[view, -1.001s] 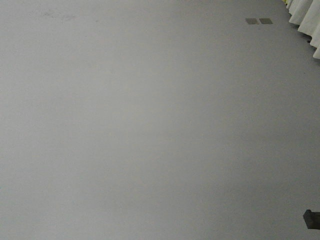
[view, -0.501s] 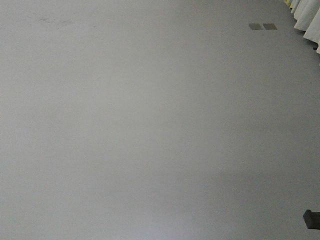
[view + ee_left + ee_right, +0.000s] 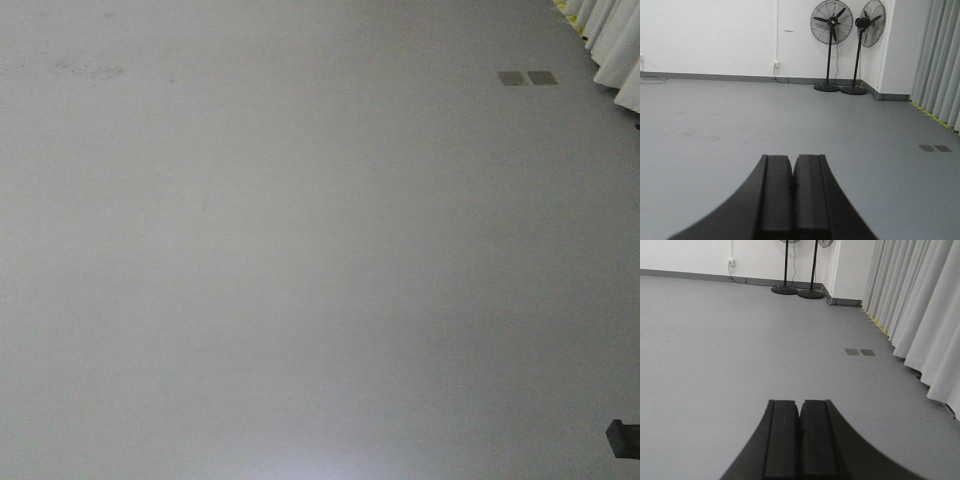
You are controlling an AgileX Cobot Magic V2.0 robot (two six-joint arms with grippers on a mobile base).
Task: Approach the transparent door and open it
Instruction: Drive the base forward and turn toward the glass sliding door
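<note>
Two pairs of fingers, both pressed flat together with nothing between them: the left fingers (image 3: pixel 777 190) and the right fingers (image 3: pixel 782 440) each point out level over bare grey floor (image 3: pixel 300 250). No transparent door shows in any view, so its bearing from the fingers, the run of its handle and which arm is nearer cannot be told. The pleated curtain (image 3: pixel 920 315) is one fixed mark. It hangs along the right side and looms larger in the right wrist view than in the left. Two small floor plates (image 3: pixel 512 78) lie just short of the curtain's hem, and two pedestal fans (image 3: pixel 830 30) stand beyond the curtain's far end, against the white wall (image 3: pixel 715 35). By my judgement the task is in its driving stage, and the base must turn until the door's frame comes into sight before either arm is chosen.
</note>
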